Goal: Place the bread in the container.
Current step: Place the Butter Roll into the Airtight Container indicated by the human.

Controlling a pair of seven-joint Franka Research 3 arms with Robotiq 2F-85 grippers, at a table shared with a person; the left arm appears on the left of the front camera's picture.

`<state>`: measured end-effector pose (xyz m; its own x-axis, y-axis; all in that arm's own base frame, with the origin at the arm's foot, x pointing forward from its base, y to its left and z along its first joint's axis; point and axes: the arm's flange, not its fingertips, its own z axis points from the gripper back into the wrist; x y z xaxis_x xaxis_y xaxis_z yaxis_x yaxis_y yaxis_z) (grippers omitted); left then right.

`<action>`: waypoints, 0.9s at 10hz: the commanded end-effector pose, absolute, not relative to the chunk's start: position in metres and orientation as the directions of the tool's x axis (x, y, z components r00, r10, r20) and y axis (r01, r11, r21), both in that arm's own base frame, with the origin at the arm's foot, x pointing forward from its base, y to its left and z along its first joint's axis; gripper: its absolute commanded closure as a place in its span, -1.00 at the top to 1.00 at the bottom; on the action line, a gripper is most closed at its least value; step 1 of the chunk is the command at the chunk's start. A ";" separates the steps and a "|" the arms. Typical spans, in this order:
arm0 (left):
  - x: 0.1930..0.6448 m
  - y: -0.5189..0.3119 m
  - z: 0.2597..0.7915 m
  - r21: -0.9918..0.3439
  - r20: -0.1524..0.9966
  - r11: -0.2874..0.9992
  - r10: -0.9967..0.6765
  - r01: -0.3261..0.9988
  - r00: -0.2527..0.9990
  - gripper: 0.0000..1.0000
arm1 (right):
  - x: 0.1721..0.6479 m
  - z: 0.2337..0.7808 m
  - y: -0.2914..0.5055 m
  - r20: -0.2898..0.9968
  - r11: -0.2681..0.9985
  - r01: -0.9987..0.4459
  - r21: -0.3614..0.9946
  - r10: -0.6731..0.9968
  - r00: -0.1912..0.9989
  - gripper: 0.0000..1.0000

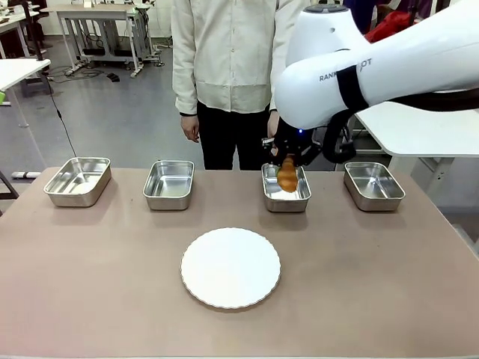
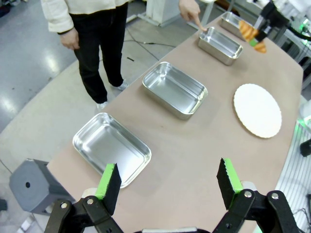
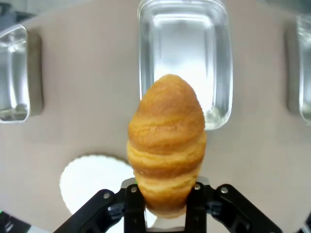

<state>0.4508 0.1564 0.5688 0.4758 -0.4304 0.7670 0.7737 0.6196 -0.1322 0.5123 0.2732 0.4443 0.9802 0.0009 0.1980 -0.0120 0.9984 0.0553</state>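
Note:
The bread (image 1: 287, 176), a golden-brown croissant, hangs tip down just above the container (image 1: 285, 206), the third steel pan from the left. My right gripper (image 1: 287, 164) is shut on the bread's upper end. In the right wrist view the bread (image 3: 166, 131) stands between the fingers of my right gripper (image 3: 166, 194), with the container (image 3: 182, 43) straight beyond it. My left gripper (image 2: 169, 182) hovers open over the table's left end, nothing between its green pads (image 2: 109, 180). Far off in that view, the bread (image 2: 249, 32) hangs by the container (image 2: 219, 44).
Three more steel pans (image 1: 78, 180) (image 1: 169, 184) (image 1: 373, 185) stand in the same back row. A round white scalloped plate (image 1: 230, 268) lies at the table's middle front. A person stands behind the table, one finger (image 2: 198, 23) pointing at the container's corner.

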 end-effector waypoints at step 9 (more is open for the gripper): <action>0.450 0.155 0.571 -0.128 0.771 0.610 -0.434 0.782 0.465 1.00 | 0.589 0.407 0.263 0.109 0.997 -0.019 0.071 0.011 0.994 -0.37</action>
<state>0.4507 0.1564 0.5689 0.4757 -0.4304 0.7671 0.7737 0.6196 -0.1321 0.5788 0.2652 0.4095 0.9877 0.0654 0.1422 -0.0774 0.9937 0.0806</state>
